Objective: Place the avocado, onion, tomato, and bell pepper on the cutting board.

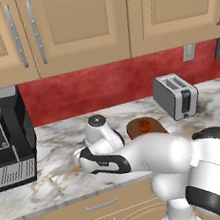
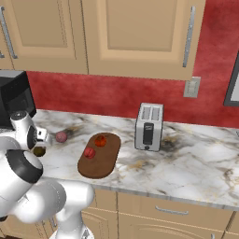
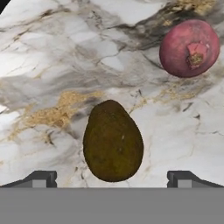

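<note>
Nearest the counter's front edge, the gripper hangs above the marble counter with its jaws spread wide and nothing between them but air; the two dark fingertips stand far apart on either side of the avocado. The avocado lies on the bare counter, directly under the gap of the jaws, apart from both tips as far as the hand view shows. In the right base view the avocado sits toward the counter's left end, close to the front edge and beside the arm's white wrist.

A little farther back lies the onion, on the counter and apart from the avocado; in the right base view the onion is between the avocado and the cutting board.

The cutting board rests near the middle of the counter, running from the front edge toward the wall. Two red pieces of produce lie on it: the one nearer the front and an orange-red one farther back; which is the tomato and which the bell pepper cannot be told.

To the right of the board, toward the back wall, stands a toaster. At the counter's far left sits a black coffee machine.
</note>
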You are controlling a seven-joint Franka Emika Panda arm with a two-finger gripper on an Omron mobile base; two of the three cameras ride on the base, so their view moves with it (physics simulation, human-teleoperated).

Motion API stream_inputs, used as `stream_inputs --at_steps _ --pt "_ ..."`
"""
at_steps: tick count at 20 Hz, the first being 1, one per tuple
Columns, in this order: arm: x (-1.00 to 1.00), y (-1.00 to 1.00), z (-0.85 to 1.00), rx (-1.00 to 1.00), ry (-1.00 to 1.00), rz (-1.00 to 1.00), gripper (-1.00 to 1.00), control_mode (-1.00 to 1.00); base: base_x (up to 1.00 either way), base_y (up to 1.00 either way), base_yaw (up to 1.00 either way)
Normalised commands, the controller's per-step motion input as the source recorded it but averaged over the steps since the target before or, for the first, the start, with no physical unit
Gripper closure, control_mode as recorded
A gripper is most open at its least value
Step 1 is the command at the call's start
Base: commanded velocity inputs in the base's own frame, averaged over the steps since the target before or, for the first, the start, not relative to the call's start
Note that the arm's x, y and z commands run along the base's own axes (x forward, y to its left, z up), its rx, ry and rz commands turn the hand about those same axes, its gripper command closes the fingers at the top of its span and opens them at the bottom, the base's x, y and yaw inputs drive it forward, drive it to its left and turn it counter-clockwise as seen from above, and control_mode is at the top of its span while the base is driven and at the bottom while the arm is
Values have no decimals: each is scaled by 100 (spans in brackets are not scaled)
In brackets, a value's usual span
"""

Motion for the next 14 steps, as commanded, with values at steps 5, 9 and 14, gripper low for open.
stream_inputs --at_steps 5,9,14 --pt "10 0 -17 0 1 0 -100 -100 0 0 0" --pt "12 0 -19 -1 2 0 -100 -100 0 0 0" --pt "7 0 -20 -1 2 0 -100 -100 0 0 0"
